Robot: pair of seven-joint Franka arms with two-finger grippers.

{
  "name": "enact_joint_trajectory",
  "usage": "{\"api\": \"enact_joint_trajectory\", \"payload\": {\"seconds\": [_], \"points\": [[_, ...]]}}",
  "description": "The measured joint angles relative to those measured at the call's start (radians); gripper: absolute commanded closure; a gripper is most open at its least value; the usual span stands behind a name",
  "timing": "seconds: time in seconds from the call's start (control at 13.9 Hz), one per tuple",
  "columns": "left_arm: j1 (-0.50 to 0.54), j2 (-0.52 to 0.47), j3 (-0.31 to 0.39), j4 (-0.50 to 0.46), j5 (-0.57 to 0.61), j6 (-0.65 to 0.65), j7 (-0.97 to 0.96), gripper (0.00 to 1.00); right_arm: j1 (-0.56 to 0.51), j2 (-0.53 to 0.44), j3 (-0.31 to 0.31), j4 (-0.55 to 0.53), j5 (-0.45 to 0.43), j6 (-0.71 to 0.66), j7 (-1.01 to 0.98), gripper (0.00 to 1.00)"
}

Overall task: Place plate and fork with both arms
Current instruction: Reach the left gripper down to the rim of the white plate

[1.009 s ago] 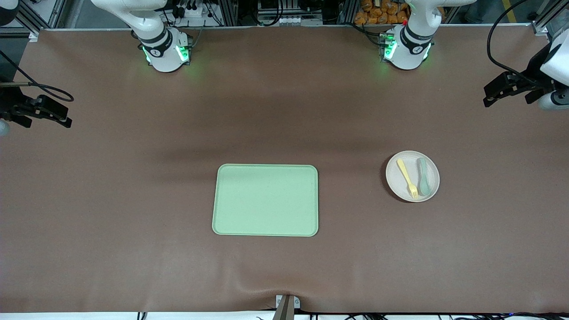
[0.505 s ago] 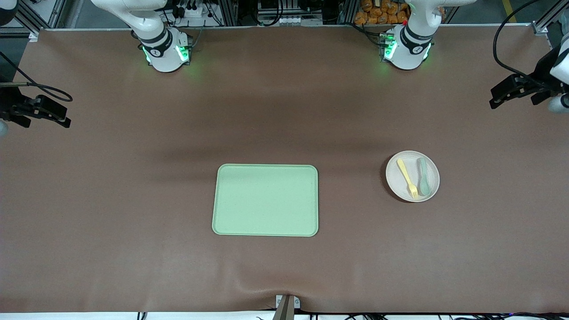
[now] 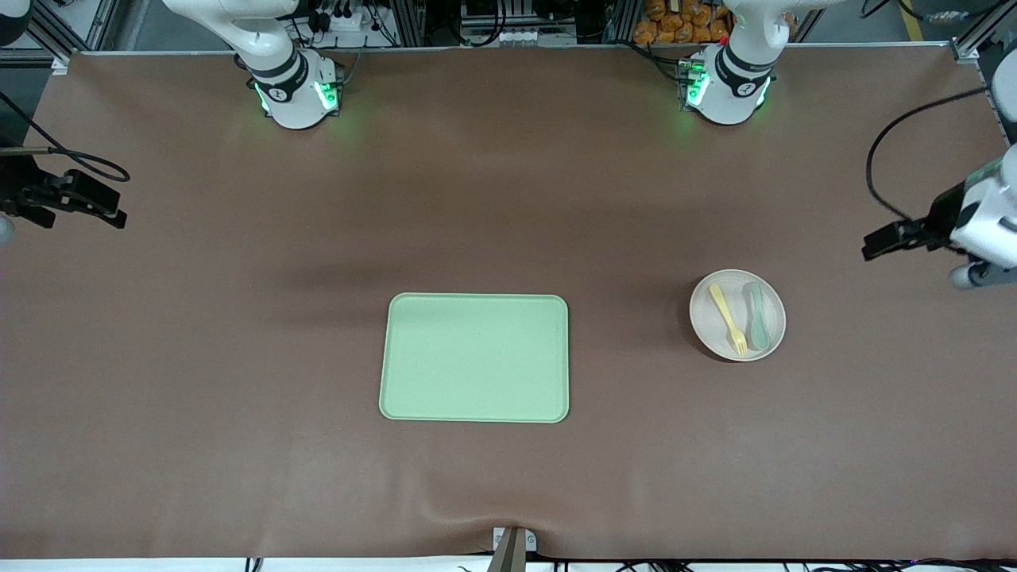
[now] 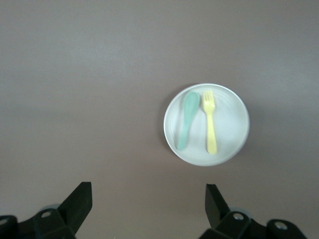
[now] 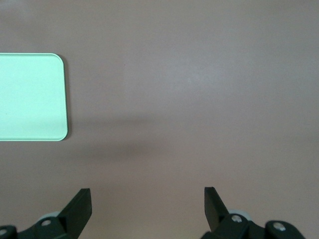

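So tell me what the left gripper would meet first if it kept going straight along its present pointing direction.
Probably bare brown table: the open left gripper looks down beside the small round beige plate, which sits off its centre line. Depth is unclear.

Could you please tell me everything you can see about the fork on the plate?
The fork is slim, pale yellow and looks like matte plastic, in one piece. It lies flat on the round beige plate, fully inside the rim, beside the grey-green spoon without touching it. Its tines point toward the front camera and its handle toward the arm bases. It is slightly angled to the spoon. No gripper touches it.
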Motion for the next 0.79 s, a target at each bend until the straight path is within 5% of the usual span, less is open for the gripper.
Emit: {"api": "enact_joint_trajectory", "payload": {"seconds": [0.29,0.79], "points": [[0.041,0.073,0.001,-0.296,0.0,0.441,0.0,0.0,0.0,0.0,0.0,0.0,0.0,0.0,0.0,0.0],[0.043,0.253,0.001,-0.337,-0.087,0.598,-0.004,0.36,-0.001,0.0,0.0,0.0,0.0,0.0,0.0,0.0]]}}
